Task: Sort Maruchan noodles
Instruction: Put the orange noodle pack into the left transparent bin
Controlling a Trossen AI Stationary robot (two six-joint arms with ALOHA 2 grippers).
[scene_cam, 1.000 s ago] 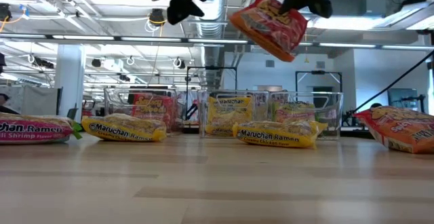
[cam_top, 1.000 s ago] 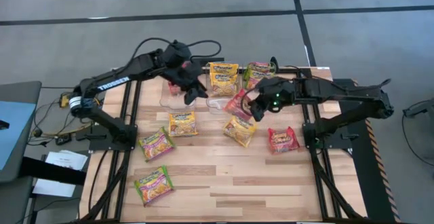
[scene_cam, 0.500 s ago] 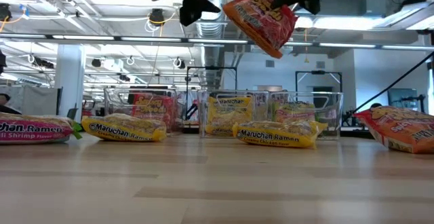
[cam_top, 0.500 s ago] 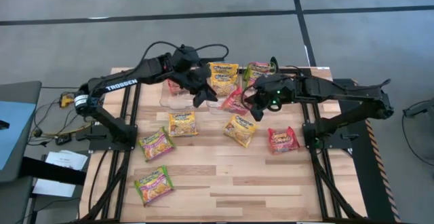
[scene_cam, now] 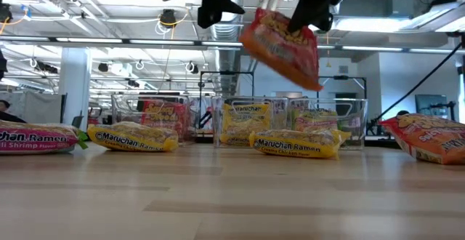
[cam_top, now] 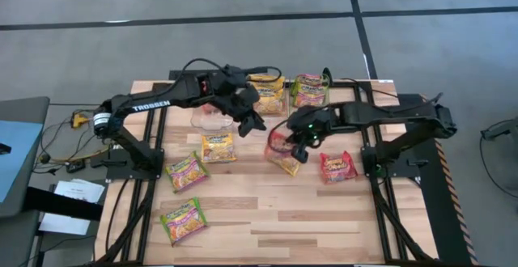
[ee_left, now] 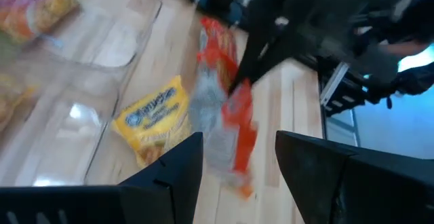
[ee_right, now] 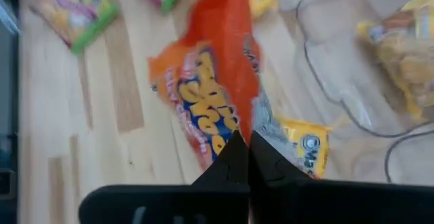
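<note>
Since approx. a sec ago, the red-orange glossy plastic ramen packet [cam_top: 279, 140] has been carried from beside the far bins toward table centre, and the left gripper [cam_top: 250, 121] has been swung rightward to meet it. The packet is pinched by its top edge in the fully closed fingers of the right gripper [cam_top: 299, 137] and hangs clear of the wooden table [cam_top: 324, 218], above a yellow flat ramen packet [cam_top: 288, 161]. The left gripper's fingers are held apart, empty, just left of the hanging packet.

A hand-over toward the leftmost clear plastic bin [scene_cam: 149, 116], where another red packet already lies, is judged likely. For a clean transfer, the packet should be kept steady while the left fingers are brought round a free edge, well away from the right pinch. Right grip should be released only after the left is closed. Swing should be damped first, as the wrapper is slick and floppy.
</note>
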